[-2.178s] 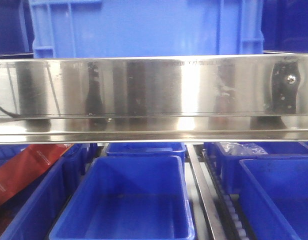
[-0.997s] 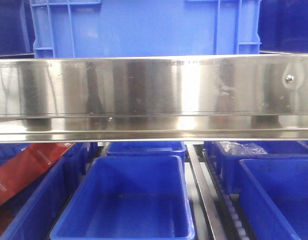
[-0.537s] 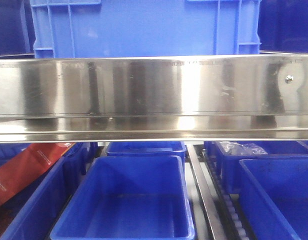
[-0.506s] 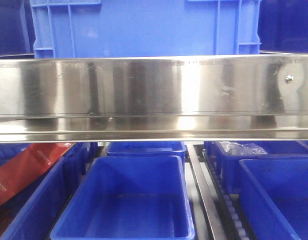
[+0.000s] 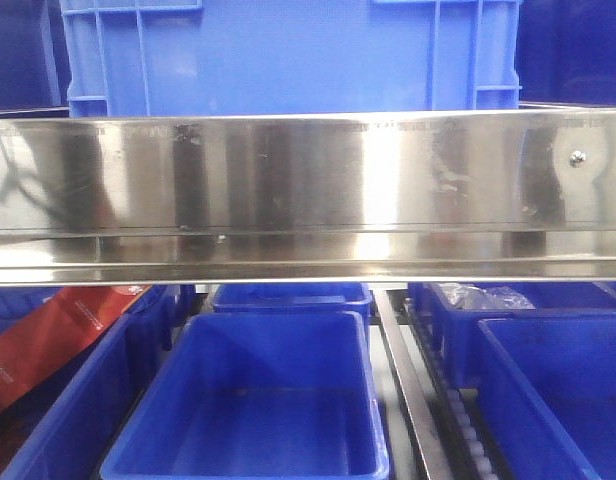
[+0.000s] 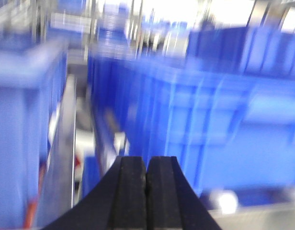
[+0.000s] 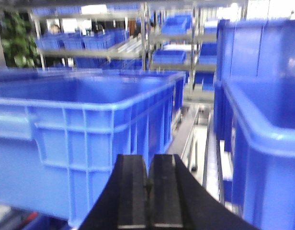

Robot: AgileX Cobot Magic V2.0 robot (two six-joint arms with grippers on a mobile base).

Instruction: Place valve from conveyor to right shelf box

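Observation:
The valve and the conveyor are out of view in every frame. My left gripper (image 6: 146,159) is shut, its black pads pressed together with nothing between them; its view is blurred, and a big blue crate (image 6: 224,124) stands ahead on the right. My right gripper (image 7: 148,157) is also shut and empty, pointing into the gap between a large blue crate (image 7: 85,124) on the left and another (image 7: 262,134) on the right. Neither gripper shows in the front view, where open blue shelf boxes sit at centre (image 5: 258,400) and at right (image 5: 563,400).
A polished steel shelf rail (image 5: 308,190) spans the front view, with a blue crate (image 5: 288,55) on top. Below it, a metal roller track (image 5: 413,390) runs between the boxes. A red packet (image 5: 48,340) lies at lower left. Further racks of blue bins (image 7: 104,40) stand behind.
The dark reflection round the screw at the rail's right end has faded away. A faint dark reflection now shows at the rail's left end. The boxes have not moved.

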